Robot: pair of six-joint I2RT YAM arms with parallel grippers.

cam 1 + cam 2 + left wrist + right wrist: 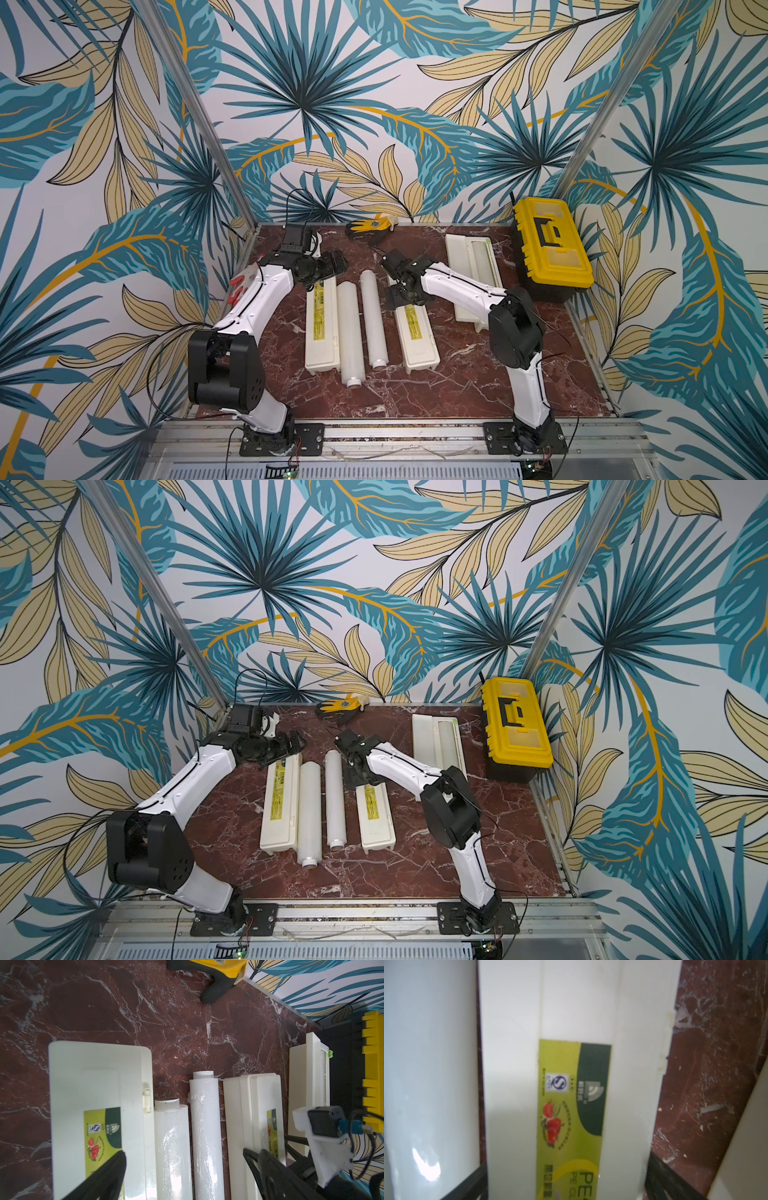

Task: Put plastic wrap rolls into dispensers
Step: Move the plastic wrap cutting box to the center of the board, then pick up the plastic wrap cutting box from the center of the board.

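The red-brown marble counter [415, 395] carries everything. The largest box, a yellow-and-black toolbox [548, 249], stands shut in the far right corner. Just beside it lies the open dispenser [457, 266], its lid folded flat, with what looks like a pale roll [482, 262] lying along its tray.

The left dispenser [322, 328] and the middle dispenser [417, 338] are both shut, green labels up, so their insides are hidden. Between them, out on the counter, lie two more rolls. The left loose roll [351, 332] lies against the left dispenser, and the right loose roll [374, 316] is a little apart from both.

The left tool [334, 266] hovers over the far end of the left dispenser, jaws spread and holding nothing. The right tool [405, 299] straddles the far end of the middle dispenser, jaws wide; whether they touch its sides I cannot tell. A yellow-and-black glove [372, 226] lies at the far edge.
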